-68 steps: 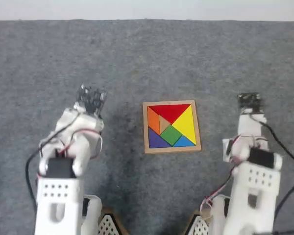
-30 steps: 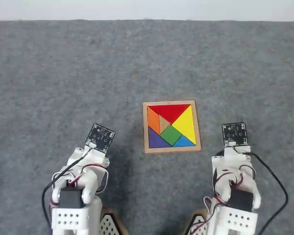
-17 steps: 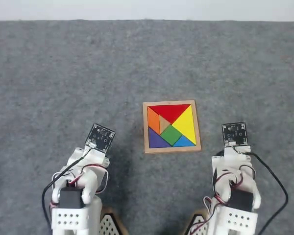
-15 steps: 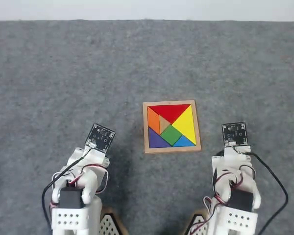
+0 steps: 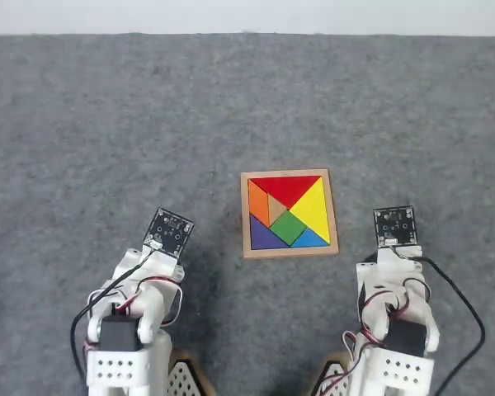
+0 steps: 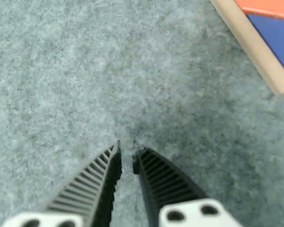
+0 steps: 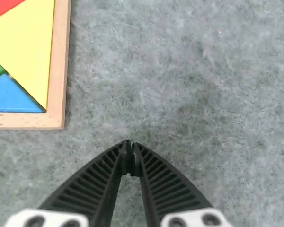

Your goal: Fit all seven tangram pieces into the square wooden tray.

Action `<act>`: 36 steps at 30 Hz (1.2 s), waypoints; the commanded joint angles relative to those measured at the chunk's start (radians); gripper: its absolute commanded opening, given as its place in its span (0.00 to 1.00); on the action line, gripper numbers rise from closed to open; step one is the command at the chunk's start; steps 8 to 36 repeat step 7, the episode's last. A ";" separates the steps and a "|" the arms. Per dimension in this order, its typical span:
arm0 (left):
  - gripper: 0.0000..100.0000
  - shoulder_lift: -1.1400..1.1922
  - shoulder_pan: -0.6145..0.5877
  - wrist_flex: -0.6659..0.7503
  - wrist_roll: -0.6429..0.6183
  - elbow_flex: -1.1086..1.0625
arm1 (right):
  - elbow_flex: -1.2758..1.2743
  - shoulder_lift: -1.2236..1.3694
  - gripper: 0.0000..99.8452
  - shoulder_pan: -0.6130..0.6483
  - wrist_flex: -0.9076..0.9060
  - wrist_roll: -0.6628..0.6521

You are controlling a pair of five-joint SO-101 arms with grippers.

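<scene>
The left end effector (image 6: pixel 126 152) is closed down to a thin slit between its 2 black ribbed fingers, holds nothing, and its tips sit low over the grey felt-like cover of the bench (image 5: pixel 148 107). The right end effector (image 7: pixel 130 150) has its ribbed tips pressed together, also without a load. Between the 2 arms, apart from both, lies the square wooden tray (image 5: pixel 245 214) with a pale raised rim. All 7 flat pieces sit flush inside: large red triangle (image 5: pixel 287 188), large yellow triangle (image 5: pixel 315 210), orange parallelogram (image 5: pixel 257 203), small tan triangle (image 5: pixel 275 208), green square (image 5: pixel 289 225), purple triangle (image 5: pixel 262 235), blue triangle (image 5: pixel 310 239). Fuzzy felt borders the tray's 4 straight edges.
</scene>
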State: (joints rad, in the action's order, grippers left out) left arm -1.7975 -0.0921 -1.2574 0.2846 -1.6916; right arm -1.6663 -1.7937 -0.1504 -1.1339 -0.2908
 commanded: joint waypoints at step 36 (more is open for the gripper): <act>0.04 -0.005 -0.005 -0.005 -0.002 0.008 | -0.015 -0.018 0.01 0.008 0.001 0.000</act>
